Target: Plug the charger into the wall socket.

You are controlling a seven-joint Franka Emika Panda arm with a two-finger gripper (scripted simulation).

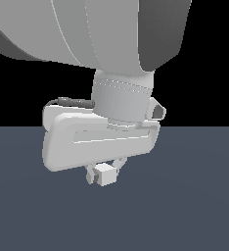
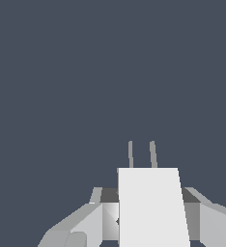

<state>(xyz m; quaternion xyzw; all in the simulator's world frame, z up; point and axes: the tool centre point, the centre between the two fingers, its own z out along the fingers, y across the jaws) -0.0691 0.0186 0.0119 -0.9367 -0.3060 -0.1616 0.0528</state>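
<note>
The pick-up part of the job looks done: the gripper (image 1: 103, 174) is pinching the charger (image 1: 105, 174), a small white block that sits just below the middle of the exterior view, tucked under the wide pale body of the robot hand. The block hangs above the dark grey floor (image 1: 185, 211) and does not appear to rest on it, though the contact point itself cannot be checked from this angle. In the wrist view the charger (image 2: 151, 207) fills the lower centre of the frame, with a grey finger (image 2: 91, 222) close against it on one flank and another at the lower right edge. Two thin grey prongs (image 2: 141, 154) stand out from the block's far face, aimed into plain dark floor. What is left, by my reading, is the whole second half: the wall socket appears in neither view, so the charger has yet to be carried to it, lined up with its two holes and pushed home. How far off the socket lies, or in which direction, cannot be told from these frames.
</note>
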